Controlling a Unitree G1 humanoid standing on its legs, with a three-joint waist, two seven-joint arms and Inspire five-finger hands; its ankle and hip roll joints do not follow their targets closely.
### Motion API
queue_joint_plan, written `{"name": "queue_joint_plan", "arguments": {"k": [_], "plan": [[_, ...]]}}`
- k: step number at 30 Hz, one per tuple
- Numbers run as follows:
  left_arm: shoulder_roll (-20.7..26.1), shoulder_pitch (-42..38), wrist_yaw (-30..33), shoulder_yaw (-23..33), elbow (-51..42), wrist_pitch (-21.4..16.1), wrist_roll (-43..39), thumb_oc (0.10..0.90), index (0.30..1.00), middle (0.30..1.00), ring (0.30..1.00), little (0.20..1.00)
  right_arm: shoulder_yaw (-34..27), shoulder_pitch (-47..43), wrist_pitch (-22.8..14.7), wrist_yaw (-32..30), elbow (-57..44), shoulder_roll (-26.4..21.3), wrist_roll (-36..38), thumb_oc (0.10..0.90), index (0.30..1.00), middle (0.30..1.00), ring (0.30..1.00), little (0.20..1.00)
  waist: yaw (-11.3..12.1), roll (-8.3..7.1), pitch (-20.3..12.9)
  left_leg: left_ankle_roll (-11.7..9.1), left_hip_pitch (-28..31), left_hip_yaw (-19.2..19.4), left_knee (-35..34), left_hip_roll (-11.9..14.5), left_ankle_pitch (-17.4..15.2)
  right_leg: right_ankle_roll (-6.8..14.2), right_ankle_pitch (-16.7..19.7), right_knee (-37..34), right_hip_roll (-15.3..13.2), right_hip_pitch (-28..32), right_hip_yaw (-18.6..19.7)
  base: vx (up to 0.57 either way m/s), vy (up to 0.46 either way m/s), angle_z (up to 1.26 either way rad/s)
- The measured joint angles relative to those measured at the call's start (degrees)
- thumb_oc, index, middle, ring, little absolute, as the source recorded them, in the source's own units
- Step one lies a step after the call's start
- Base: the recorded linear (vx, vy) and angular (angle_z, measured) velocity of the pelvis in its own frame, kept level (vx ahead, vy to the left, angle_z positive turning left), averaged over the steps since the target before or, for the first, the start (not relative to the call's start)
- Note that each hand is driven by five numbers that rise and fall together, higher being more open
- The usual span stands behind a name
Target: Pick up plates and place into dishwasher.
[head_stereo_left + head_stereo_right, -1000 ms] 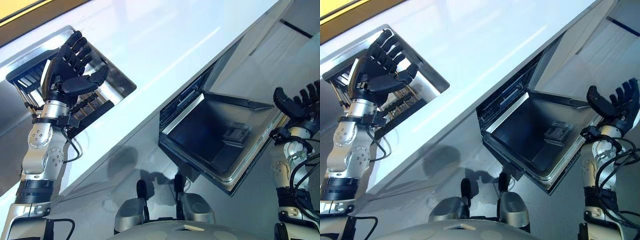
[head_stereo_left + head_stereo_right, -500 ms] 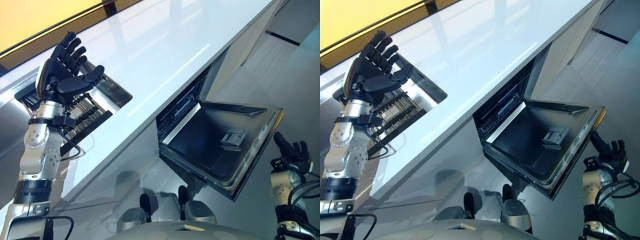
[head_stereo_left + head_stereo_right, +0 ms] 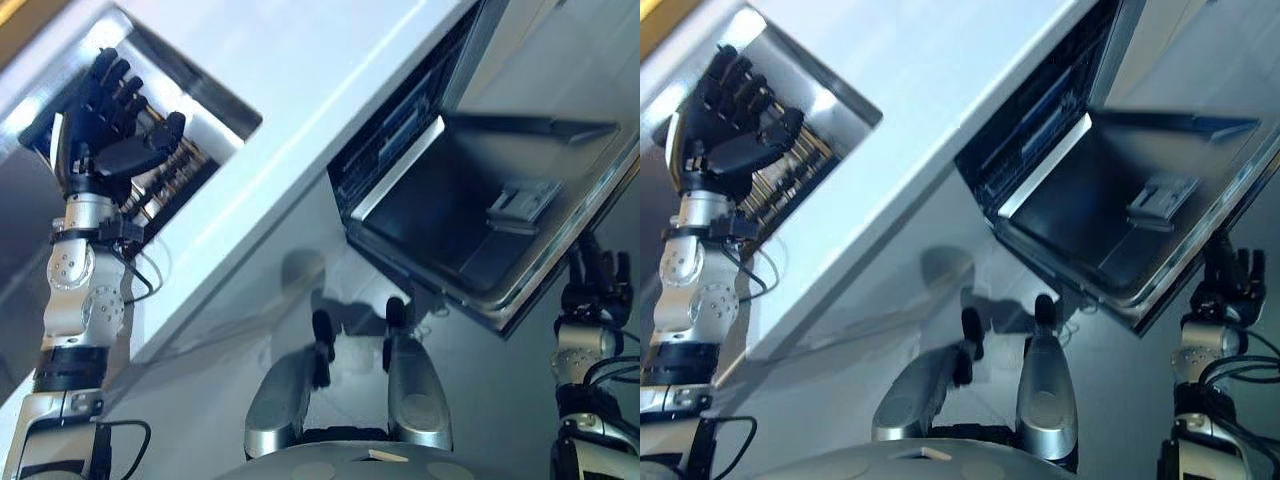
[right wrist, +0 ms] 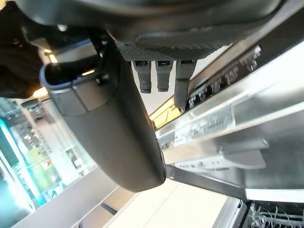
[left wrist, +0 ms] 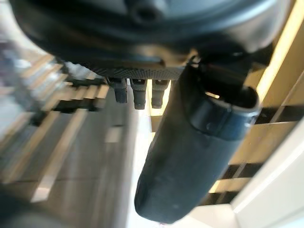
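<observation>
Moved: right dark hand (image 3: 598, 285) dropping lower beside grey steel dishwasher door (image 3: 480, 235); view shifting too.
Left dark hand (image 3: 105, 115): hovering over slatted rack in recessed steel sink (image 3: 175, 175), fingers apart, empty.
Right fingers: straight, empty.
Plates: none visible; cannot tell where.
Handling: likely stiff, slippery, fragile; pinching the rim.
White bench (image 3: 300, 60): bare.

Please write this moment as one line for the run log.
left hand: open, over sink | right hand: open, by dishwasher door | door: open

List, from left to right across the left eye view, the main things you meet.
Left hand → sink with its rack → white countertop → open dishwasher door → right hand.
</observation>
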Motion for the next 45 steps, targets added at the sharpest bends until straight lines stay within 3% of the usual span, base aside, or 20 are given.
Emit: {"name": "queue_joint_plan", "arguments": {"k": [5,8,13,16,22,27,31,34,36,38,40,45], "plan": [[1.2,-2.5,2.4,0.0,-0.6,-0.3,-0.5,0.800,0.900,0.900,0.900,0.900,0.6,-3.2,-3.4,-5.8,0.6,-1.2,-1.1,0.800,0.900,0.900,0.900,0.900,0.6,0.96,0.3,-0.1,-4.7,-0.1,3.2,-0.2,-0.6,-0.3,-1.4,4.7,-0.4,-5.7,0.9,-0.02,0.049,0.00],[1.7,-3.1,4.0,0.1,-2.2,-0.3,-0.5,0.800,0.900,0.900,0.900,0.900,0.5,-4.1,-4.8,-6.2,0.8,-1.4,-1.3,0.800,0.900,0.900,0.900,0.900,0.9,1.11,0.3,-0.2,-6.6,-1.4,4.1,-0.8,-0.6,-0.5,-2.0,6.3,-0.6,-7.8,0.9,0.01,0.019,0.02],[1.8,-2.7,3.9,0.4,-4.0,-0.3,-0.4,0.800,0.900,0.900,0.900,0.900,0.0,-0.2,-4.2,6.2,0.8,-1.4,4.7,0.800,0.900,0.900,0.900,0.900,1.3,1.13,0.2,-0.4,-7.4,-1.6,4.5,-0.8,-0.7,-0.6,-2.0,6.3,-0.4,-8.4,1.0,-0.01,0.005,-0.01],[2.3,-1.2,3.5,2.1,-4.3,-0.3,-0.4,0.800,0.900,0.900,0.900,0.900,-0.1,3.2,-0.5,17.8,0.6,-3.2,6.3,0.800,0.900,0.900,0.900,0.900,0.4,1.12,0.2,-0.4,-8.0,-2.0,4.6,-0.7,-0.8,-0.5,-2.0,6.1,-0.1,-8.8,1.0,-0.04,-0.045,-0.05],[4.2,-0.9,3.1,3.8,-4.1,-0.3,-0.4,0.800,0.900,0.900,0.900,0.900,-0.1,7.9,7.0,33.3,-3.4,-5.7,7.3,0.800,0.900,0.900,0.900,0.900,0.2,1.03,0.3,-0.8,-9.6,-3.9,4.7,0.3,-0.8,-0.5,-1.9,3.1,2.1,-8.8,0.5,-0.02,-0.052,-0.21],[5.8,-0.9,3.2,4.8,-2.1,-0.4,-0.3,0.800,0.900,0.900,0.900,0.900,0.4,8.3,10.8,34.4,-10.5,-5.7,4.3,0.800,0.900,0.900,0.900,0.900,0.1,0.66,0.3,-1.0,-9.9,-5.7,4.8,0.6,-0.8,-0.5,-1.9,1.2,2.7,-8.6,-1.1,-0.01,0.005,-0.23],[6.8,-2.4,3.0,4.4,-0.5,-0.7,-0.3,0.800,0.900,0.900,0.900,0.900,13.2,4.1,18.5,37.5,-22.3,-7.8,-3.7,0.800,0.900,0.900,0.900,0.900,0.2,-0.16,0.4,-1.1,-9.6,-5.7,4.9,1.3,-0.8,-0.5,-1.9,0.5,2.7,-8.1,-2.4,0.01,0.032,-0.03],[5.8,-5.7,2.6,0.4,-1.4,-1.1,-0.4,0.800,0.900,0.900,0.900,0.900,25.0,-2.9,20.8,34.2,-27.4,-4.2,-9.2,0.800,0.900,0.900,0.900,0.900,1.1,-0.32,0.4,-1.1,-8.3,-5.6,5.6,1.3,-0.8,-0.4,-1.8,0.8,2.4,-6.6,-2.3,0.03,0.055,0.39],[5.3,-5.7,1.9,-1.1,-4.3,-1.5,-0.3,0.800,0.900,0.900,0.900,0.900,25.4,-4.3,18.2,27.7,-30.5,-0.6,-14.6,0.800,0.900,0.900,0.900,0.900,2.2,-0.49,0.5,-1.2,-8.2,-4.9,5.6,1.0,-0.8,-0.4,-1.1,1.2,2.5,-6.2,-1.3,0.03,0.064,0.47],[4.5,-4.3,1.9,-1.7,-6.0,-1.4,-0.4,0.800,0.900,0.900,0.900,0.900,24.2,-4.1,13.6,20.7,-31.1,-0.2,-20.4,0.800,0.900,0.900,0.900,0.900,2.0,-0.61,0.6,-0.9,-6.9,-3.7,4.8,0.2,-0.8,-0.4,0.3,0.6,2.8,-4.6,1.7,0.03,0.058,0.42],[3.8,-0.5,2.2,-1.3,-7.4,-1.5,-0.5,0.800,0.900,0.900,0.900,0.900,20.6,-2.7,8.6,13.4,-31.3,0.3,-24.6,0.800,0.900,0.900,0.900,0.900,3.4,-0.75,0.6,0.4,-4.5,-2.0,3.3,0.2,-1.0,0.5,1.1,-1.5,2.6,-2.3,3.4,0.04,0.053,-0.10],[2.1,5.2,2.5,0.7,-7.1,-1.5,-0.4,0.800,0.900,0.900,0.900,0.900,11.5,-1.5,-6.0,-4.3,-33.0,3.1,-32.6,0.800,0.900,0.900,0.900,0.900,3.0,-0.99,0.7,1.7,0.8,0.3,1.1,-0.4,-2.8,0.8,1.1,-3.5,1.7,2.0,2.3,0.03,0.063,-0.28]]}}
